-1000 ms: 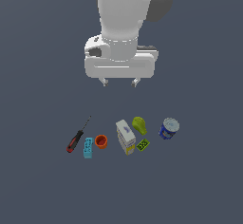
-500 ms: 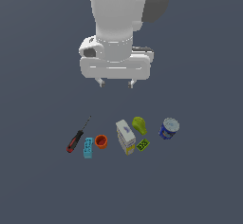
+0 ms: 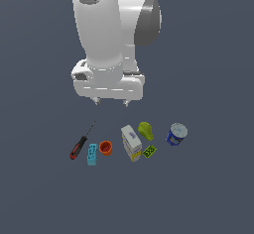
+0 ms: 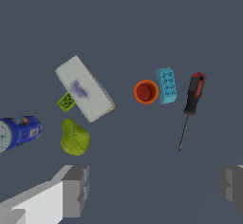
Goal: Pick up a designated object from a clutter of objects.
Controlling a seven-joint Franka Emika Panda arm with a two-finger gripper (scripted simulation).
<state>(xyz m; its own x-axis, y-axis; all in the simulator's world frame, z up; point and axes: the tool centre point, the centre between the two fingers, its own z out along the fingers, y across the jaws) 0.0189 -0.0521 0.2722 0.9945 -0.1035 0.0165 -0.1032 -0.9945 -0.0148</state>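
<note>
Row of small items on a plain dark grey floor [image 3: 208, 198], listed from the exterior view's left to its right. At far left: small screwdriver with chunky red-and-black handle and thin dark metal shaft [image 3: 80, 144], lying flat, long axis diagonal, handle toward the lower left of the exterior view, shaft tip toward the upper right and up toward the arm. Just beside the handle: cyan studded block [image 3: 92, 154], near the screwdriver but apart from it as seen in the wrist view. Next: small orange cup [image 3: 105, 147], close against the block; contact not resolvable. Near the middle: white-and-yellow rectangular box [image 3: 131, 143], lying on one side. Beside it: flat green studded piece [image 3: 149, 151] at the box's lower corner, and green pear-shaped object [image 3: 145, 130] just behind. At far right, apart from the rest: blue-and-white can [image 3: 175, 134].

Above the row: white Panda gripper [image 3: 110, 101], hanging well clear of all items, over the gap between screwdriver and box. Fingers [image 4: 75, 185] spread wide in the wrist view, holding nothing, with bare floor between them.
</note>
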